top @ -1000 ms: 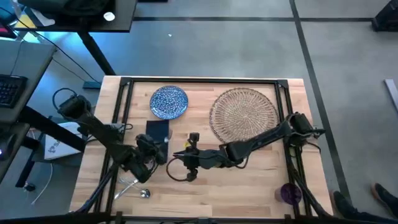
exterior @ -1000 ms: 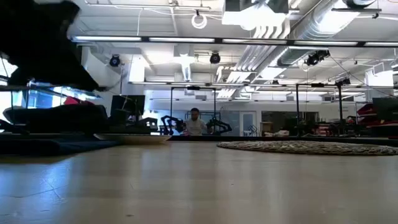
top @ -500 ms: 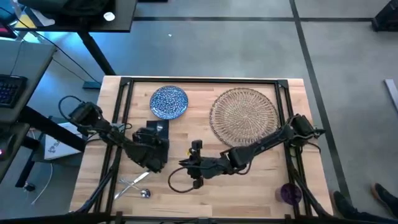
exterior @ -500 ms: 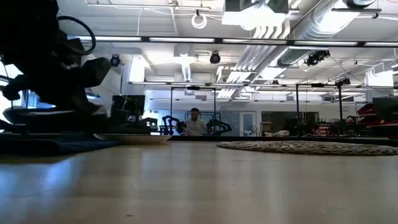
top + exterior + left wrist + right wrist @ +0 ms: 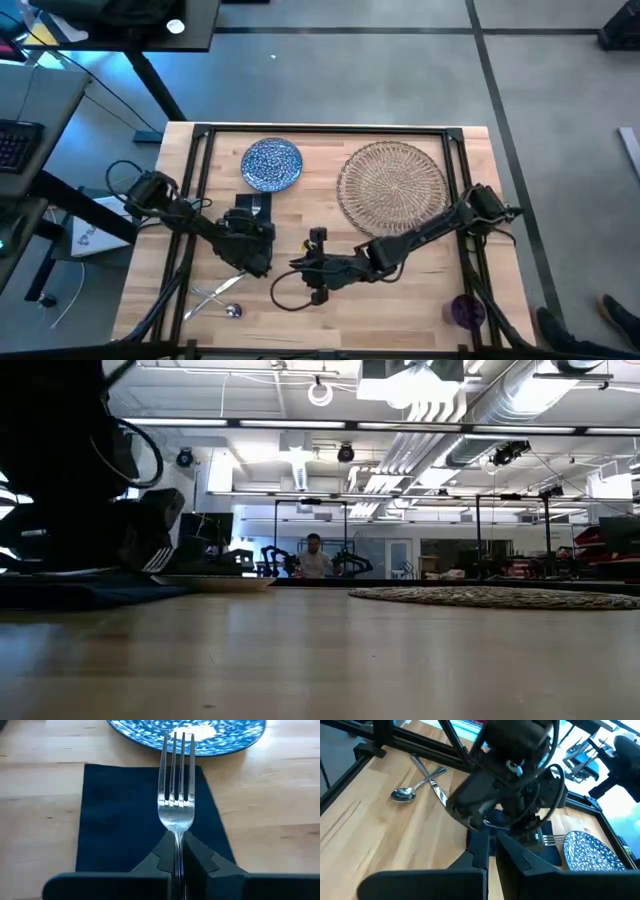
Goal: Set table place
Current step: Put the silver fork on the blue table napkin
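Observation:
My left gripper (image 5: 176,854) is shut on a silver fork (image 5: 176,795) above the dark navy napkin (image 5: 253,206), which lies flat on the table just in front of the blue speckled plate (image 5: 272,163). The fork's tines point toward the plate (image 5: 200,735). My right gripper (image 5: 312,266) hovers shut and holding nothing near the table's middle, right of the left gripper. The woven placemat (image 5: 393,185) lies at the far right. A spoon (image 5: 402,794) and a knife (image 5: 436,789) lie crossed near the front left. The purple cup (image 5: 466,311) stands at the front right. My left gripper pinches the fork's neck (image 5: 176,836), just behind the tines' base, between its two fingers. The fingers lie along the fork and point toward the table's far edge. The handle runs back between them, out of sight. The fork is lifted clear of the napkin, tilted tines-down.
A black rail frame (image 5: 196,160) runs around the tabletop. Bare wood lies between the napkin and the placemat and along the front middle. A dark desk with a keyboard (image 5: 15,145) stands off the table's left side. A person (image 5: 314,556) sits far behind.
My left gripper has carried the fork up from the cutlery at the front left toward the far edge and slightly right, ending over the napkin. The spoon and knife stay where they were. My right gripper has drifted a little toward the near edge.

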Tool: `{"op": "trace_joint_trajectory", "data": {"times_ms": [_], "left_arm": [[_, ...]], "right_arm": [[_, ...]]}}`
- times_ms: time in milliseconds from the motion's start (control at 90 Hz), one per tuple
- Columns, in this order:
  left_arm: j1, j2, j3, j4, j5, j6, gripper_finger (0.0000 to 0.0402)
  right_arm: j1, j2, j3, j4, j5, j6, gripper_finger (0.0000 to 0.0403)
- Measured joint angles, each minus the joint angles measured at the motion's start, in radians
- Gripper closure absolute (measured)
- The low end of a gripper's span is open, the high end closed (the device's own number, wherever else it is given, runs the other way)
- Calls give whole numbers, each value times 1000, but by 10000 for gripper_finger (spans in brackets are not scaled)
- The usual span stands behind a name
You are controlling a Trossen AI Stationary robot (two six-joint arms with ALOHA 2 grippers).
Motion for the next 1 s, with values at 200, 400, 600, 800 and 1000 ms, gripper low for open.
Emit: {"op": "trace_joint_trajectory", "data": {"times_ms": [200, 400, 600, 800, 1000], "left_arm": [[12, 8, 0, -10, 8, 2, 401], [12, 8, 0, -12, 38, 2, 401], [14, 8, -13, -10, 71, -2, 401], [21, 8, -38, -6, 109, -53, 397], [40, 7, -38, 98, 72, -46, 394]], "right_arm": [[-3, 0, 0, 3, 0, 19, 403], [-6, 0, 0, 0, -1, 25, 403], [-5, 0, 0, -1, -3, 25, 403], [-5, 0, 0, -7, -12, 25, 403], [-5, 0, 0, -7, -15, 25, 403]]}}
